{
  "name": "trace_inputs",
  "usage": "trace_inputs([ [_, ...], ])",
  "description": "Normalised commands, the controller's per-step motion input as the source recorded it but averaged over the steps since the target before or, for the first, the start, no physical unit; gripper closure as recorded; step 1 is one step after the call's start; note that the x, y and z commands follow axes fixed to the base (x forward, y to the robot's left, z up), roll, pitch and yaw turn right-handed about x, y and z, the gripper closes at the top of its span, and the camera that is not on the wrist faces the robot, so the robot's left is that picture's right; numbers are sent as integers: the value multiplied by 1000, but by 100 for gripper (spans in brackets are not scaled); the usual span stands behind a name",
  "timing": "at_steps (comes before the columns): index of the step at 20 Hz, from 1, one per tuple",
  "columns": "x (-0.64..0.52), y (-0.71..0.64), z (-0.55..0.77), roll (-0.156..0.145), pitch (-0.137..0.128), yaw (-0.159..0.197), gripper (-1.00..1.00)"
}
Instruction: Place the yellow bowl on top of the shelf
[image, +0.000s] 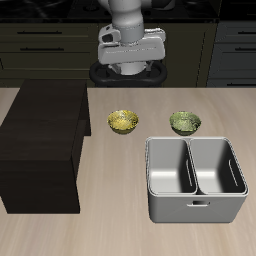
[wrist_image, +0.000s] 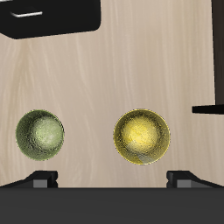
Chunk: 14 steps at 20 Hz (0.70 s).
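Speckled round yellow bowl (image: 123, 121) on wood-grain table (image: 120, 235) beside boxy dark shelf (image: 40, 140); pincer (wrist_image: 112, 179) released w/ nothing held.

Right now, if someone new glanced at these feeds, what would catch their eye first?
Probably the big dark shelf filling one side of the table, and the grey two-compartment bin near the front edge. Between them, farther back, sit two small bowls apart from each other: the yellow bowl nearer the shelf and an olive bowl behind the bin.
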Motion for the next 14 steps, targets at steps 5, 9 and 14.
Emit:
trace_inputs([
  [5,68,-68,-208,-15,6,1,-100],
  [9,74,-26,-351,-18,24,-11,-100],
  [14,62,-28,-360,-21,30,-8,-100],
])
